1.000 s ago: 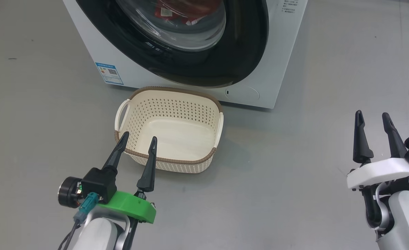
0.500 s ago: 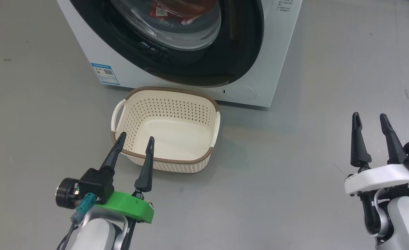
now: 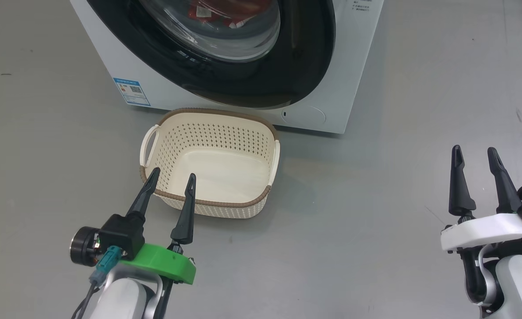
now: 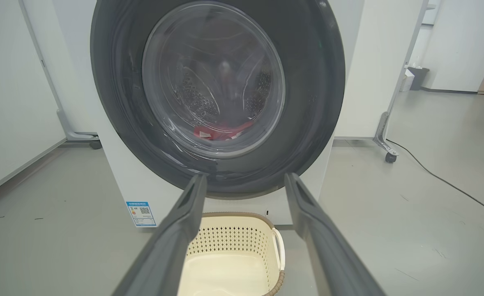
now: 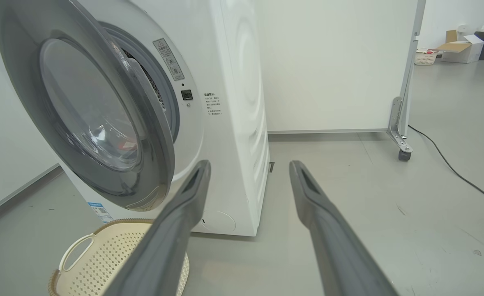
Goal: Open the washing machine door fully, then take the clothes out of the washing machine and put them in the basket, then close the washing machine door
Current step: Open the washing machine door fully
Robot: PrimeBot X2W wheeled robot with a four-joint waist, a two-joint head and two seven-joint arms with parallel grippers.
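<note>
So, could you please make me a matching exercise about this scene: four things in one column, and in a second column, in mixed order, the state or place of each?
Column one:
1. washing machine door
2. clothes
3. basket
4. left hand

Column two:
A. empty, standing on the floor
B. open, holding nothing
C. ajar, not yet fully open
D. red, lying inside the washing machine

Right pairs: 1-C, 2-D, 3-A, 4-B
</note>
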